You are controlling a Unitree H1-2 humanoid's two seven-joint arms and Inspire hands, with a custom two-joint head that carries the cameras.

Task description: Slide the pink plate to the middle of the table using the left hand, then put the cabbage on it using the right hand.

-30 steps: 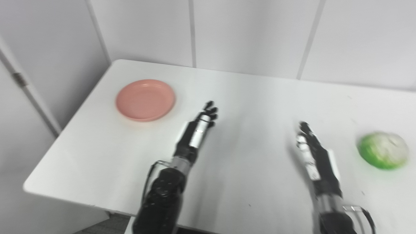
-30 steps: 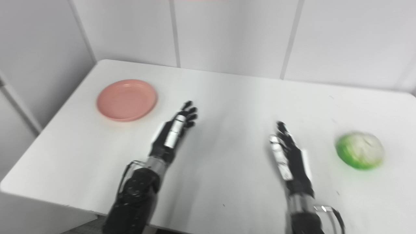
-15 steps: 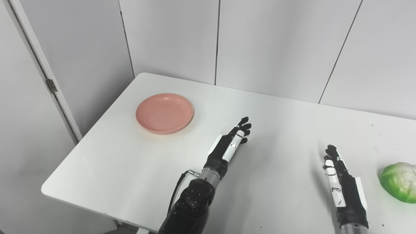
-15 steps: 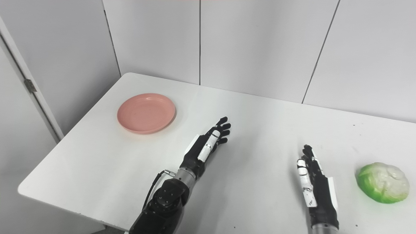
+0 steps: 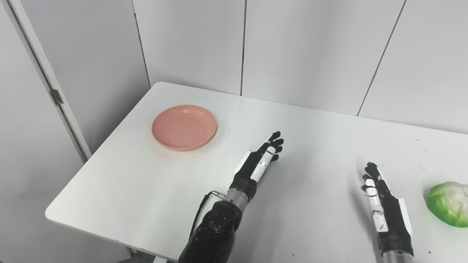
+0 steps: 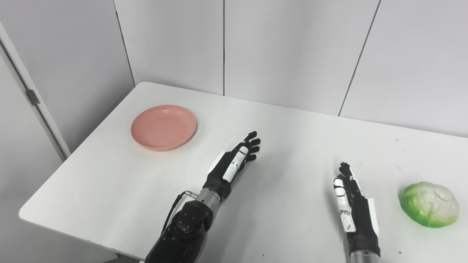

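The pink plate lies flat and bare on the white table, at its far left. The green cabbage rests on the table at the far right. My left hand is open, fingers straight, near the table's middle, well to the right of the plate and apart from it. My right hand is open and empty, palm edge up, a short way left of the cabbage, not touching it.
White wall panels stand behind the table. A door with a hinge is at the left, beyond the table's left edge. The table's front edge runs along the bottom left.
The whole picture shifted and sharpened since a second ago, so the camera moved. Between half a second ago and now both hands, the plate and the cabbage hold their places.
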